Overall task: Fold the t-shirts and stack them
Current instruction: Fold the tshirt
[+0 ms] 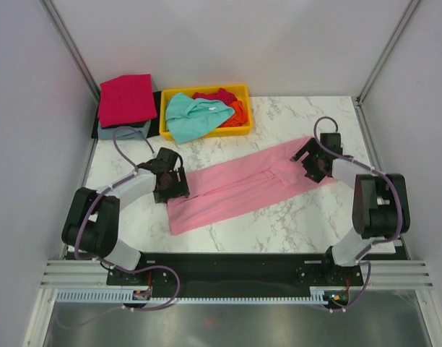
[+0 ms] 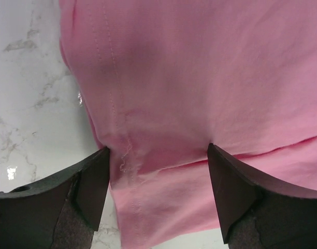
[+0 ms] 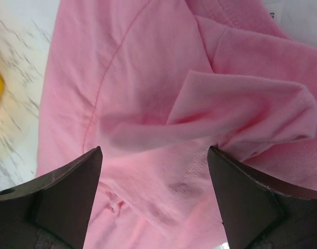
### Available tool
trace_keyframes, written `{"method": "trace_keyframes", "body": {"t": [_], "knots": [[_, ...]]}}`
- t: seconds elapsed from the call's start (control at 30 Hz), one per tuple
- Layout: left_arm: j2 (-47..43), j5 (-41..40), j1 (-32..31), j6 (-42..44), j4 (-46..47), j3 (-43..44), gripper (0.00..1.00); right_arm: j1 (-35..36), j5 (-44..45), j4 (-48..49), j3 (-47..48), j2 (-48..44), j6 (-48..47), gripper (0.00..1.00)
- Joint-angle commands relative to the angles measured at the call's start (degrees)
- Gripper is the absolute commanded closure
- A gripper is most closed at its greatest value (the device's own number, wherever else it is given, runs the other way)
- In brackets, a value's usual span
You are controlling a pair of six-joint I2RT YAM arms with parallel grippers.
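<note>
Pink t-shirt (image 1: 243, 184) spread as a long narrow band across the middle of the desk (image 1: 279, 228), slanting from lower left to upper right of the top view, doubled lengthwise by the look of its layered edges. Left pincer (image 1: 172, 184) at the lower-left end, jaws wide apart, straddling the hem corner without clamping it. Right pincer (image 1: 313, 163) at the upper-right end, likewise gaping, just above a rumpled sleeve flap (image 3: 241, 109). No grip on either side.

Likely step: seizing both ends for the next fold. Best to lower each pincer until the fingertips meet the desk, then close through every layer, not the top one only. On the left, catch both hem edges near the stitched seam. On the right, gather in the loose flap rather than leave it hanging out. Lift both ends level to avoid skewing the band.

Further off, upper left: folded crimson t-shirt (image 1: 127, 97) on a grey-blue t-shirt (image 1: 120, 131), beside the yellow tray (image 1: 165, 121) holding a teal t-shirt (image 1: 196, 116), a red t-shirt (image 1: 215, 95) and an orange t-shirt (image 1: 240, 112).
</note>
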Motion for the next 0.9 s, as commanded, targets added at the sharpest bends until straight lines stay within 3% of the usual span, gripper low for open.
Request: {"method": "trace_keyframes", "body": {"t": [0.0, 0.17, 0.4, 0.53, 0.7, 0.87], "knots": [[1.83, 3.53, -2.95, 0.9, 1.88, 0.92, 0.2, -0.3, 4.35, -2.84, 8.72, 13.18, -0.67, 0.08], [1.92, 5.79, -9.46, -2.52, 2.57, -0.48, 0.2, -0.3, 1.64, -6.0, 29.88, 27.09, -1.02, 0.08], [3.85, 14.24, -26.57, -14.29, 10.47, -3.29, 0.2, 0.05, -1.18, -8.98, 54.51, 46.06, -1.81, 0.08], [12.17, 18.9, -36.7, -21.94, 16.98, -0.23, 0.2, -0.65, -2.06, -13.91, 69.98, 53.91, -4.18, 0.05], [24.14, 24.61, -47.5, -25.82, 20.15, 12.5, 0.2, -2.76, -2.5, -14.27, 72.47, 55.94, -4.71, 0.02], [28.9, 26.55, -51.66, -28.02, 20.68, 19.99, 0.2, -4.69, -3.81, -14.35, 72.73, 55.85, -6.02, 0.02]]}}
